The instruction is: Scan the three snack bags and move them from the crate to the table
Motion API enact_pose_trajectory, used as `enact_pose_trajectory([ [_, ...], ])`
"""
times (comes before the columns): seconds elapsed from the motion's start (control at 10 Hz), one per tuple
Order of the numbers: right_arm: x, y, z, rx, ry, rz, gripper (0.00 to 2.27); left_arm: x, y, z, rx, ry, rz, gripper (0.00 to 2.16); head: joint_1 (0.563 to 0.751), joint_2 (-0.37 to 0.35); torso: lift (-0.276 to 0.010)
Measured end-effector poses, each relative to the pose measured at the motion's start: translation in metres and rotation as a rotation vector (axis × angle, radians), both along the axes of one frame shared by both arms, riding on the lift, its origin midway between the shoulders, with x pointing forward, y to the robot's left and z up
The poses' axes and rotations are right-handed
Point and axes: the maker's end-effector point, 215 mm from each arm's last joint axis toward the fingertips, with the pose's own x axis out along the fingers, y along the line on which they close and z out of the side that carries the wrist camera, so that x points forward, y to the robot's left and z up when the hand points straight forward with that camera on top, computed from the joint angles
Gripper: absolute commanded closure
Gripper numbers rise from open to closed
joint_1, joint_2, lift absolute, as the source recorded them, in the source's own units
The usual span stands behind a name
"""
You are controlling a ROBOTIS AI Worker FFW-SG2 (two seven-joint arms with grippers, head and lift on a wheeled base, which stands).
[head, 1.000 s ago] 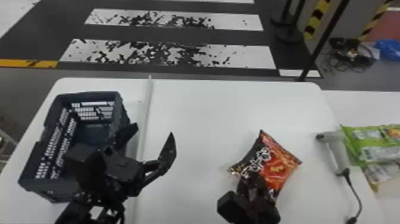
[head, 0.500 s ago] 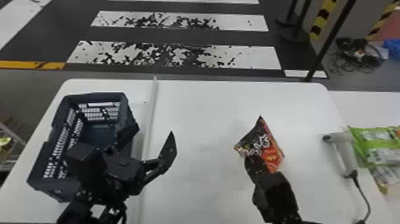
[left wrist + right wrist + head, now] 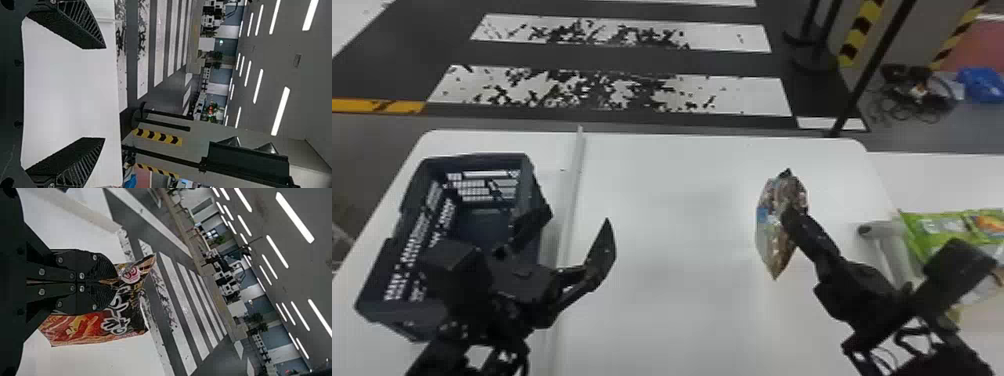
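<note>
Turned round now, the snack bag (image 3: 772, 220) is over the table (image 3: 672, 225), pinched in the right claw (image 3: 112, 282), so maybe the scanner (image 3: 893, 250) can read it, and the left claw (image 3: 104, 93) is spread apart.

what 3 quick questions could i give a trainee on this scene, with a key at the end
1. Fill in: the fingers of the left tool stand ____ (one word, on how far apart they are).
2. True or false: in the head view, the crate stands to the left of the handheld scanner.
3. Multiple choice: what does the right tool hold?
a) the crate
b) a snack bag
c) the handheld scanner

Key: 1 open; 2 true; 3 b
</note>
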Motion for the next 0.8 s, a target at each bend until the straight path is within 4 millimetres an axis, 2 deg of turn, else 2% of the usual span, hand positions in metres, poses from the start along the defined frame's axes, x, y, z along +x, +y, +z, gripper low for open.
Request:
enact_pose_trajectory([
  [0.1,0.001,-0.026,0.006,0.179,-0.033,-0.074,2.24,-0.001,-0.002,0.0,-0.002,0.0,-0.002,0.03,0.695,-0.123,-0.062],
  [0.2,0.0,-0.049,-0.005,0.289,-0.026,-0.154,2.24,-0.001,-0.005,0.0,-0.003,-0.001,-0.007,0.03,0.695,-0.165,-0.062],
  [0.3,-0.003,-0.065,-0.024,0.319,0.006,-0.215,2.23,-0.002,-0.007,0.001,-0.004,-0.004,-0.01,0.03,0.695,-0.184,-0.062],
  [0.5,-0.017,-0.089,-0.069,0.267,0.098,-0.305,1.93,-0.003,-0.012,0.003,-0.01,-0.01,-0.017,0.03,0.695,-0.237,-0.062],
  [0.6,-0.026,-0.095,-0.09,0.235,0.15,-0.331,1.32,-0.003,-0.014,0.004,-0.013,-0.012,-0.021,0.03,0.695,-0.253,-0.062],
  [0.7,-0.036,-0.103,-0.106,0.21,0.195,-0.361,0.1,-0.003,-0.016,0.004,-0.016,-0.013,-0.024,0.03,0.695,-0.271,-0.062],
  [0.8,-0.046,-0.107,-0.117,0.19,0.231,-0.382,0.0,-0.003,-0.017,0.003,-0.016,-0.012,-0.025,0.03,0.695,-0.279,-0.062],
])
